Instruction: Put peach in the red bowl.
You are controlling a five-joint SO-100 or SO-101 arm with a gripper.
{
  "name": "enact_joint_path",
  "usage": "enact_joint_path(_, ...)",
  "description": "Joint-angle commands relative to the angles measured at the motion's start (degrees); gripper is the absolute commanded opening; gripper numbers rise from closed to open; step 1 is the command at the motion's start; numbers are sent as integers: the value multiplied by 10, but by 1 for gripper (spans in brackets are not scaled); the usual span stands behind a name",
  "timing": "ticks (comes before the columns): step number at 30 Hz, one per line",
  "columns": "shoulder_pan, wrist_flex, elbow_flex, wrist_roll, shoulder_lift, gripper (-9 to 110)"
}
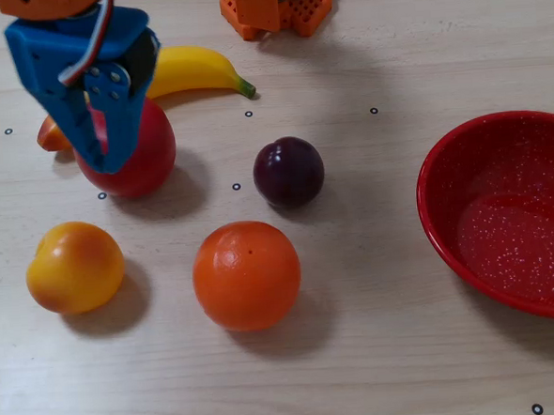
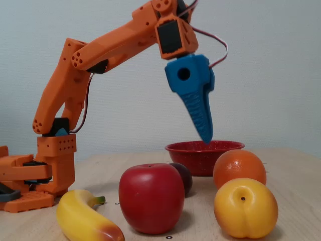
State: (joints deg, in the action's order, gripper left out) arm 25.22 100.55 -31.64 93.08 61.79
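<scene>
Fixed view looking down: gripper (image 1: pixel 108 163) high over the red apple (image 1: pixel 150 157) at far left, tips pointing down. Edge-on in a fixed view from table level (image 2: pixel 205 139), so cannot tell whether jaws parted or closed. Nothing held, by the look of it.

Peach (image 1: pixel 74 267) on the table (image 1: pixel 380 352) at near left in that top view, just nearer than the apple and left of the orange (image 1: pixel 246 275). Apart from both. Untouched. Crease and stem dimple facing the low camera (image 2: pixel 246 208). Red bowl (image 1: pixel 428 191) at far right of the top view, well apart, empty. Plum (image 1: pixel 288 172) and banana (image 1: pixel 198 69) out of the way.

Step in hand, as judged: approach to the peach, early in the task. To do it well:
- Shift nearer, off the apple, until centred over the peach.
- Spread jaws wider than the fruit before descending.
- Come straight down, one finger each side, clear of apple and orange.
- Close around the widest part, not the top; smooth round skin likely to squirt out of a high pinch.
- Gentle squeeze, then lift well clear before swinging right, passing above the orange and plum.
- Release low over the bowl's middle to avoid a bounce-out.

Main risk: nudging the peach so it rolls toward the orange or off to the left.
</scene>
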Motion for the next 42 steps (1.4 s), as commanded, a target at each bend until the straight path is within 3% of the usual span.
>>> enact_joint_path(1,20,3,71,33,83,8)
enact_joint_path(15,90,-51,117,113,13,34)
enact_joint_path(23,114,-90,108,155,-19,39)
enact_joint_path(30,109,-62,130,149,-21,36)
enact_joint_path(35,91,-28,149,48,-11,36)
enact_joint_path(42,40,-26,105,-302,18,32)
